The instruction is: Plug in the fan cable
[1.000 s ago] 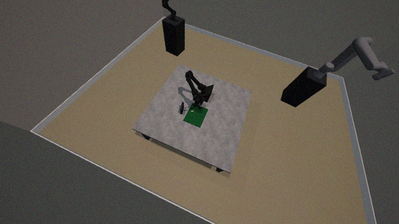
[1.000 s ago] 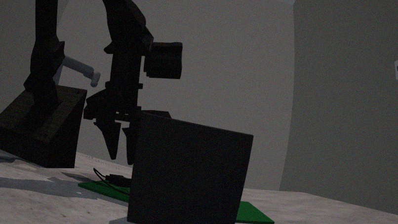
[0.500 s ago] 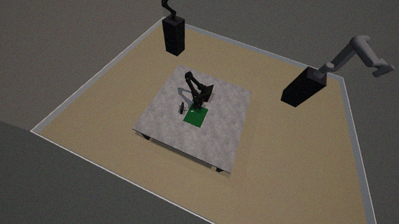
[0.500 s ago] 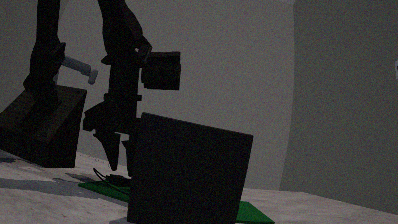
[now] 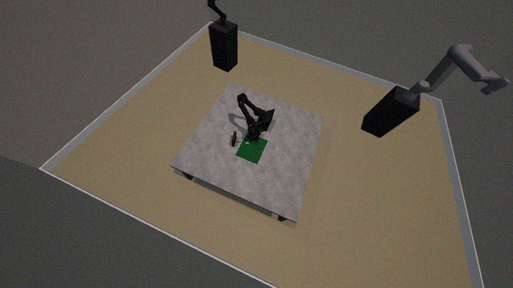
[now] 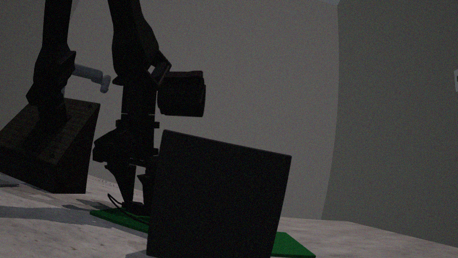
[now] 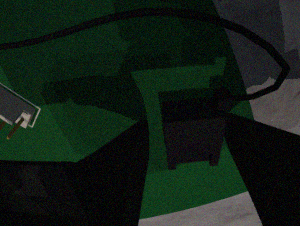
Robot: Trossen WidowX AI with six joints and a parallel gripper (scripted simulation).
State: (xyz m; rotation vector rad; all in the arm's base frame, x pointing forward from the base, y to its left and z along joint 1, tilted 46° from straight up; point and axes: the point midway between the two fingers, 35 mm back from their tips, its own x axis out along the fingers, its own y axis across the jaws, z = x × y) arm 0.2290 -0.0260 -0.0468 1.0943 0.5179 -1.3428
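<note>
From where I stood, the pincer (image 5: pixel 253 138) (image 6: pixel 137 203) (image 7: pixel 185 124) pointed down over the upper edge of the green board (image 5: pixel 251 151) (image 6: pixel 293 246) (image 7: pixel 175 200) as the top view had it, with its fingers partly open. The dark plug (image 6: pixel 134 207) (image 7: pixel 194 140) lay on the board down at fingertip level, in the gap between them. In the wrist view a strip of green showed at nine o'clock of the plug, between it and one finger, while the finger at three o'clock stood right up against its side; whether they touched, I couldn't tell. The black cable (image 6: pixel 112 199) (image 7: pixel 272 50) left the plug at about one o'clock, bent round at two, then ran back over the top toward ten. The white-framed header (image 5: pixel 247 143) (image 7: pixel 20 111) sat well apart from the plug, at nine to ten o'clock in that same view and partly cut off by its edge — so the plug was not on it. From the top, the dark fan (image 5: pixel 234 139) (image 6: pixel 219 195) stood upright on the mottled table (image 5: pixel 212 145) (image 6: pixel 63 237), at nine o'clock of the pincer and beside the board. In the exterior view its broad face hid part of the board and some of the pincer — the far finger's tip included.
</note>
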